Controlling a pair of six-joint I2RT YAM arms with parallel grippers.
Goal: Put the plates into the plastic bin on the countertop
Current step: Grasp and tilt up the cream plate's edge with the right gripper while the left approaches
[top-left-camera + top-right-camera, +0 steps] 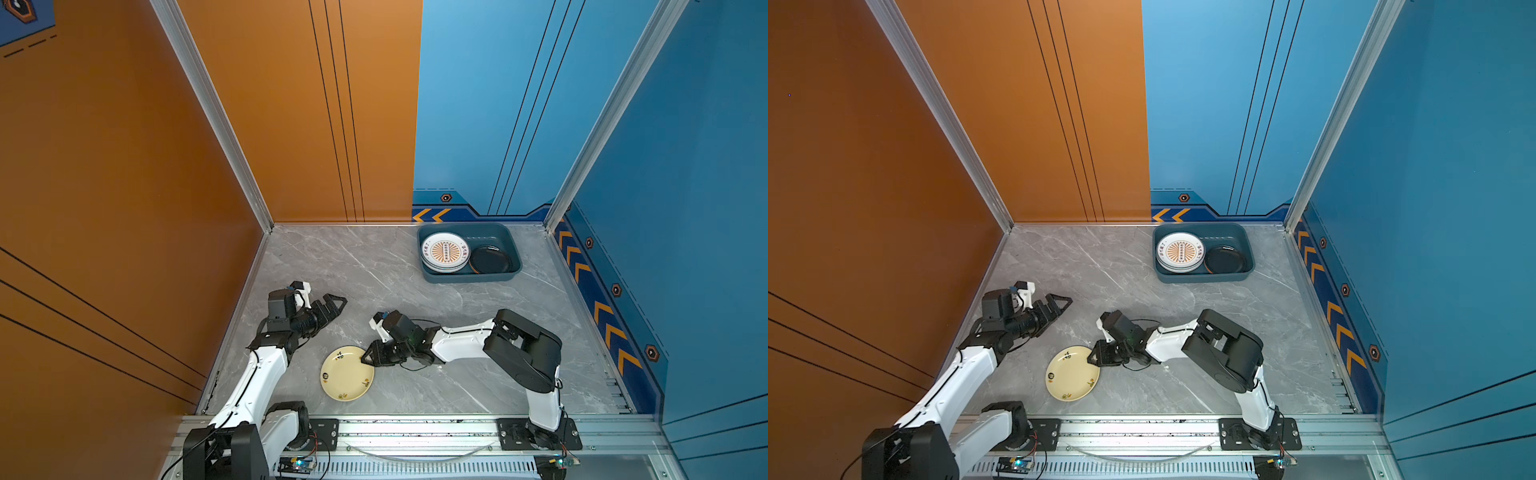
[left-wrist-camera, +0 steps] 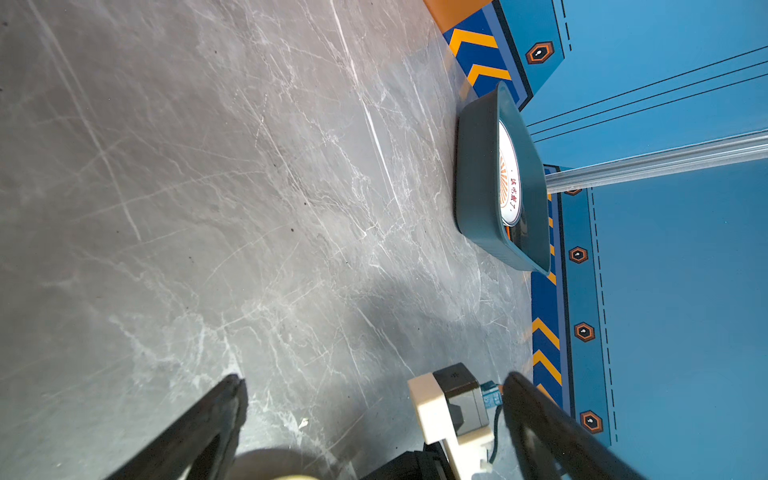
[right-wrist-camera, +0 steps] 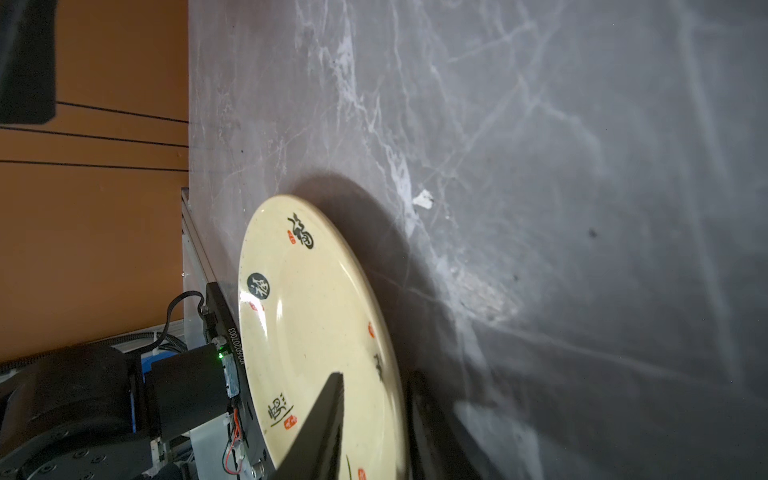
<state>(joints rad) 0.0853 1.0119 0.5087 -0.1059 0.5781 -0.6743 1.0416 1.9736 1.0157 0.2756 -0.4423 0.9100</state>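
Grey marble-look countertop (image 1: 374,266) carries only 1 loose dish, a cream plate (image 1: 345,376). It lies near the front rail, well apart from the dark teal plastic bin (image 1: 469,276) in the far right corner. That long carry is my main worry. A plate pinched only at its rim hangs like a lever and could swing or slip out on the way.

The bin is crowded. A stack topped by the white sunburst plate (image 1: 445,250) fills its left half, and a black plate (image 1: 490,259) lies in the right half. A careless release could clip the flared rim. It could also land the plate tilted on the stack's edge, where it might slide.

The cream plate looks glazed and shallow, so there is little to bite on. The right gripper (image 1: 366,356) straddles the nearest part of its rim, with 1 finger (image 3: 328,415) laid over the upper face. If the other finger has not got under the edge, closing would probably just shove the plate toward the left arm. The left gripper (image 1: 334,303) hangs near the left wall, jaws wide apart and holding nothing.

The number of plates in the stack is hard to make out, since only their edges show. The right gripper's lower finger shows only as a dark shape just beyond the plate's edge in the right wrist view. In both top views the gripper body covers the contact. I cannot tell whether the jaws are clamped, or whether the rim is raised. The right wrist view cuts off the plate's near part.
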